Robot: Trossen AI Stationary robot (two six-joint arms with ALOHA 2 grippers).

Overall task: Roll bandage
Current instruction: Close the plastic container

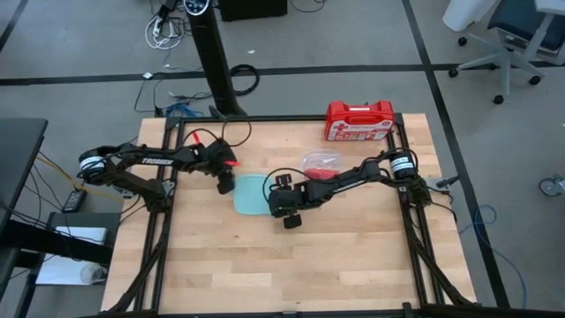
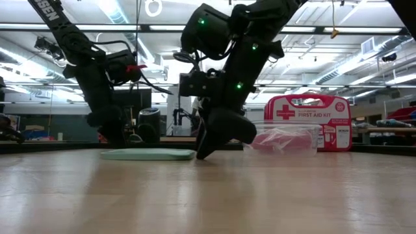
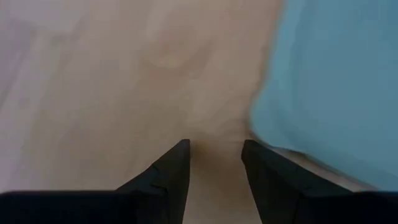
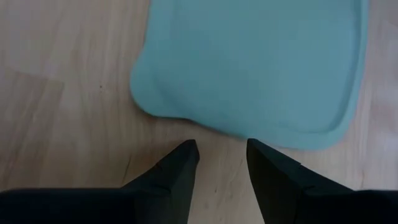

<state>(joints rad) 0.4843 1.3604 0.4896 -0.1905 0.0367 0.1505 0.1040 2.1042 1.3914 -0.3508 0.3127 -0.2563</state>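
The red bandage [image 1: 323,173] lies bunched inside a clear tub [image 1: 316,162] at the table's far middle; in the low view it shows pink through the tub's wall [image 2: 281,140]. A pale blue flat square container [image 1: 251,194] lies on the wood. My left gripper [image 3: 214,144] stands open at its left edge, pointing steeply down. My right gripper [image 4: 222,144] is open too, its tips low over the table just short of the blue container's near right corner [image 4: 249,127]. Nothing is between either pair of fingers.
A red first-aid case [image 1: 359,120] stands upright at the far edge, behind the clear tub. The right arm [image 1: 353,177] reaches across just in front of the tub. The near half of the wooden table [image 1: 291,274] is bare wood.
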